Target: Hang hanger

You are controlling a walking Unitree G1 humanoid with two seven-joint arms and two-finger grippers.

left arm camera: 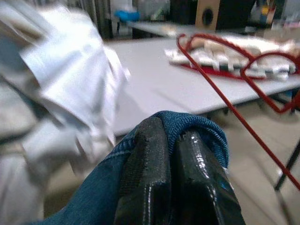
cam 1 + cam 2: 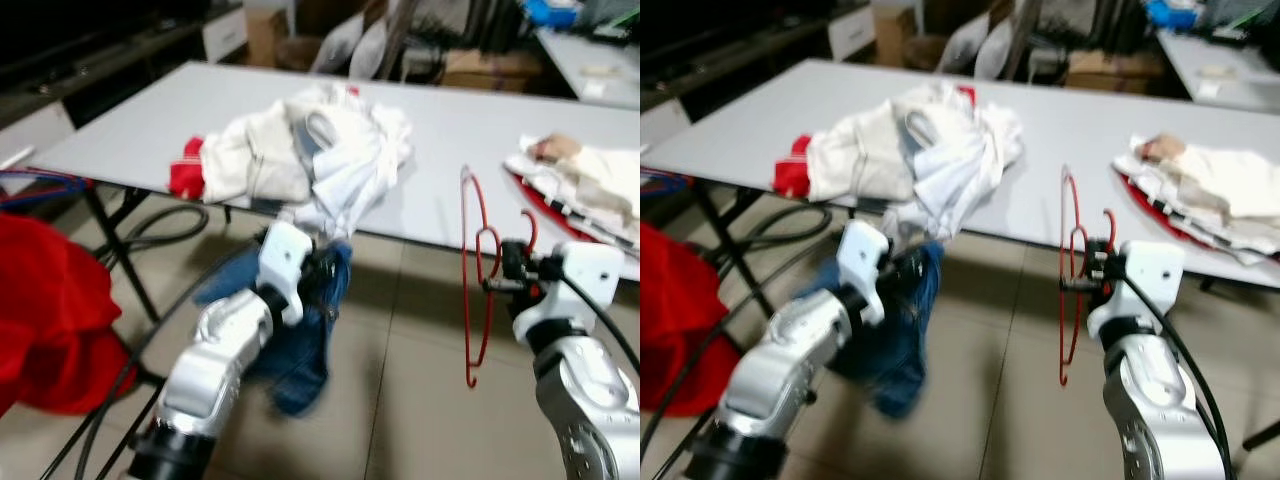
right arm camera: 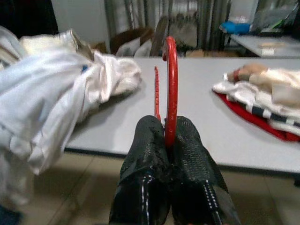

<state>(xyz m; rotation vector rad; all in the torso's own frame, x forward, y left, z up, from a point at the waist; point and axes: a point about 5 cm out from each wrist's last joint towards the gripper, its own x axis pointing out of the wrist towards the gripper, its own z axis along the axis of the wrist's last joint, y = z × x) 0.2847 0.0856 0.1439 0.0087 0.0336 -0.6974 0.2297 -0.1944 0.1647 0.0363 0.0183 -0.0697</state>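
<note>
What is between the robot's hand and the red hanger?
Nothing. The right gripper already has its jaws shut on the red hanger, held in front of the table. The left gripper pinches blue cloth.

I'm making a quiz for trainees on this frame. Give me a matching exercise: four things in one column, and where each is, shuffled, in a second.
Things:
1. hanger
2. jeans
3. white heap
4. folded stack

Places:
A. on the table's right end
B. in the left pincer, hanging off the table edge
C. mid-table, piled loosely
D. in the right pincer, held before the table edge

Pairs: 1-D, 2-B, 3-C, 4-A
</note>
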